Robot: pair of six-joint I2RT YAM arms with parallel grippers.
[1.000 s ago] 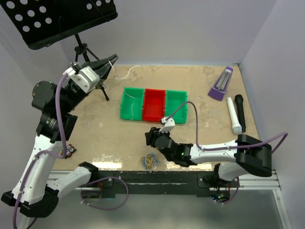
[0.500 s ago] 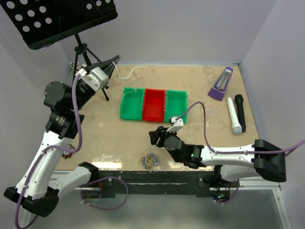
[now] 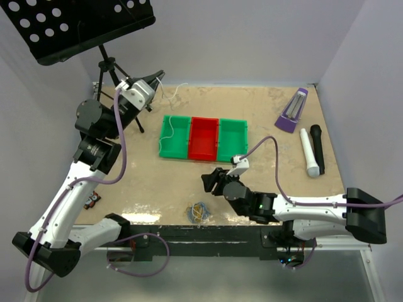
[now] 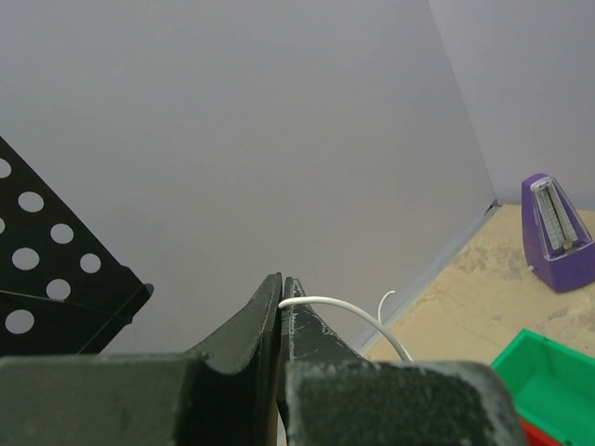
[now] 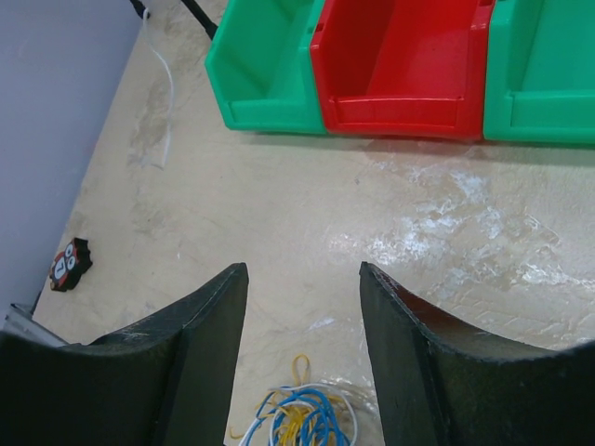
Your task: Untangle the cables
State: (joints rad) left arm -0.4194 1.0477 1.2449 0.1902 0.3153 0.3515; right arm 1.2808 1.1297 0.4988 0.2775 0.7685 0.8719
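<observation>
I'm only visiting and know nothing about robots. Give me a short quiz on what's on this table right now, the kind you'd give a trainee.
1. True or false: the left gripper is shut on the white cable.
2. Which thing lies closest to the open right gripper? A) a microphone B) the blue and yellow cable tangle C) a purple metronome
3. Three bins stand in a row. What colour is the middle bin?

Key: 1 true; 2 B; 3 red.
</observation>
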